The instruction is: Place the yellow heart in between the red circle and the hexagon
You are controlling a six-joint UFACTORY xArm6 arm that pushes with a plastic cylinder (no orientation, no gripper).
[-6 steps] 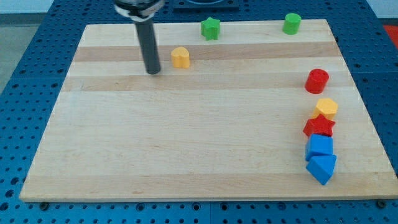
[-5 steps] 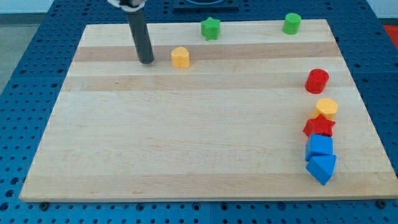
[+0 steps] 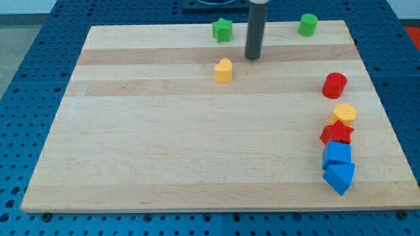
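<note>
Here, going up the view, the yellow hexagon block [image 3: 344,113] sat just below the red circle block [image 3: 335,85] at the right, the yellow heart block [image 3: 224,70] lay well left, and my tip [image 3: 252,58], touching nothing, stood up-right of the heart.

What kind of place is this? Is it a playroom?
More likely a robot lab bench. A wooden board rests on a blue table full of holes, and my tip pushes toy blocks like the yellow heart.
</note>
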